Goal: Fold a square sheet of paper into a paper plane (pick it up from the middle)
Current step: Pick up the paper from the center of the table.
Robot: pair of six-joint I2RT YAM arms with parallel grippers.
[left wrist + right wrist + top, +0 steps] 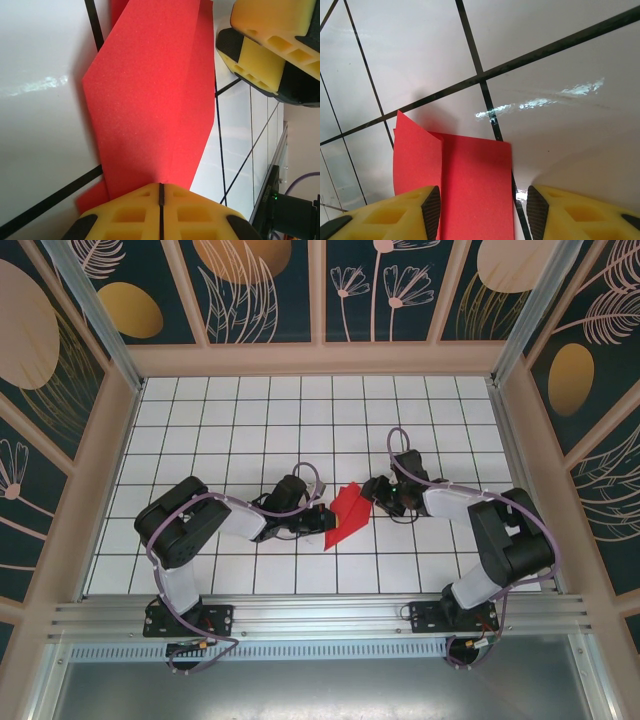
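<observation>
On the desk [200, 440], midway between the arms, sits the part-folded red sheet of paper [347, 512]. The left tool [161, 196] is pressed shut on top of one end, probably to anchor it. The right tool [482, 212] stands parted astride the other end, gripping nothing, likely ready to pinch a flap. Glossy white tiles with black lines cover the surface, and dark floral panels [260, 280] wall the cell.

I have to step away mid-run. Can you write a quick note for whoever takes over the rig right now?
Left gripper: shut, pressing on top of one end of the red paper.
Right gripper: open, fingers either side of the other end, not clamped.
Paper is over the middle of the table, between the arms.
Done: folded into overlapping layers.
Left: probably the final folds; a pointed dart shape already shows.
</observation>
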